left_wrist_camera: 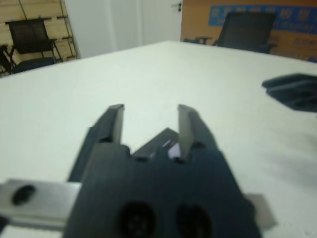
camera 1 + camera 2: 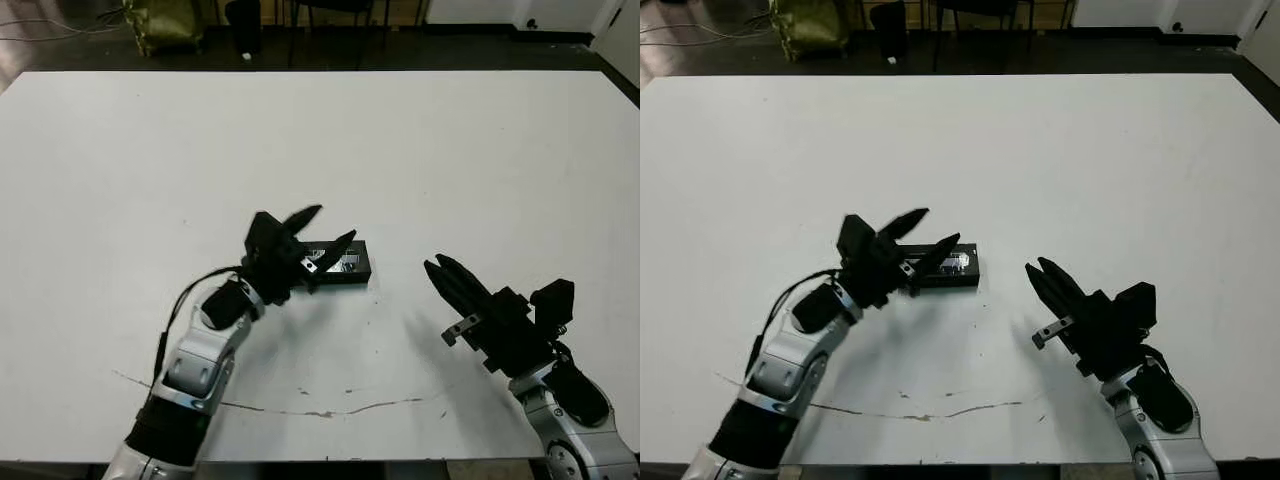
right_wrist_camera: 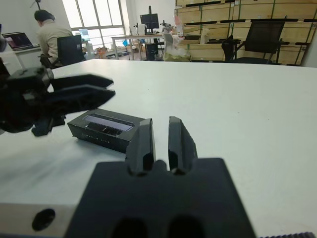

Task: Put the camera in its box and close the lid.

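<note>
Black fingers of our left pincer (image 2: pixel 325 228) stand spread apart with nothing between them; they hover over the near-left end of the closed box, and from the head views we cannot tell whether the lower finger touches it; our right pincer (image 2: pixel 447 274) has its two fingers drawn almost together, a thin slit left between them, and it holds nothing, hovering apart from the box above the bare white tabletop (image 2: pixel 480 150).

Just beyond our left fingertips lies the lid (image 3: pixel 108 122), flat and black with its glossy bluish-grey strip uppermost; it appears to sit squarely on the box (image 3: pixel 99 137), whose dark side wall shows under it in the right wrist view; no white lining shows; the camera is not visible in any view, and we judge it is already inside.

What any coming move turns on is this: the box's long axis runs across us, left to right; its left end is under our left pincer, while its right end points toward our right pincer, which waits near but clear of it; so our left arm is plainly the nearer; if the lid needs a last press to seat, it falls to that arm, pushing down rather than sideways.
</note>
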{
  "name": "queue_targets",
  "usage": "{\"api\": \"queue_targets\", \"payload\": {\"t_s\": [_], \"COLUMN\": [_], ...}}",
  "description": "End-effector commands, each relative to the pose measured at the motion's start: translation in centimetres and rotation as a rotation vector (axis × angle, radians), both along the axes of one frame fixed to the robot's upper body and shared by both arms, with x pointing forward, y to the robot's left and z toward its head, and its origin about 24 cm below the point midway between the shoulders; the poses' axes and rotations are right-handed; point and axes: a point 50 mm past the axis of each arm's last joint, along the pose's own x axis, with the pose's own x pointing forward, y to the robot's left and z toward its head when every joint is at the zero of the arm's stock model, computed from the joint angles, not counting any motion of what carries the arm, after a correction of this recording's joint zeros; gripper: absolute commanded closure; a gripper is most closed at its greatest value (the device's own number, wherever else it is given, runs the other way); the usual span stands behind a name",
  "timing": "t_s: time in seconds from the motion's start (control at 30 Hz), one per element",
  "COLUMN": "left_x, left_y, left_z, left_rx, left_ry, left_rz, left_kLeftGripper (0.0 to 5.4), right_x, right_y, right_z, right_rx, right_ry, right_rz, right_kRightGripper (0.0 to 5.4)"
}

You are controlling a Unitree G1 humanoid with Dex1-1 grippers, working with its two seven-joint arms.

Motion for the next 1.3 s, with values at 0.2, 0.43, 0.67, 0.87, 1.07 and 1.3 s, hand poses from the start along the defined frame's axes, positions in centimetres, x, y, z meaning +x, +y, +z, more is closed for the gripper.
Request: {"api": "queue_targets", "payload": {"t_s": [0.2, 0.43, 0.67, 0.87, 1.07, 1.3], "left_x": [-0.9, -1.2, -1.1, -1.2, -1.4, -2.5], "left_y": [0.0, 0.3, 1.1, 1.5, 1.7, 2.6], "left_z": [-1.2, -2.0, -3.0, -3.9, -4.2, -1.2], "left_rx": [0.106, 0.167, 0.181, 0.173, 0.181, 0.122], "left_ry": [0.079, 0.131, 0.306, 0.392, 0.416, 0.29], "left_rz": [0.039, 0.144, 0.206, 0.23, 0.212, 0.178], "left_kLeftGripper": [5.38, 5.38, 5.38, 5.38, 5.38, 5.38], "right_x": [0.0, -0.1, -0.1, -0.3, -0.2, -0.1], "right_y": [-0.1, 0.0, 0.0, -0.1, -0.1, -0.2], "right_z": [-0.2, 0.0, -0.1, -0.2, -0.2, -0.1], "right_rx": [-0.012, -0.01, -0.003, -0.018, -0.024, -0.009], "right_ry": [-0.007, 0.004, 0.005, 0.014, 0.015, 0.001], "right_rz": [-0.004, -0.016, -0.01, -0.021, -0.018, -0.032], "right_kRightGripper": [5.4, 5.4, 5.4, 5.4, 5.4, 5.4]}}
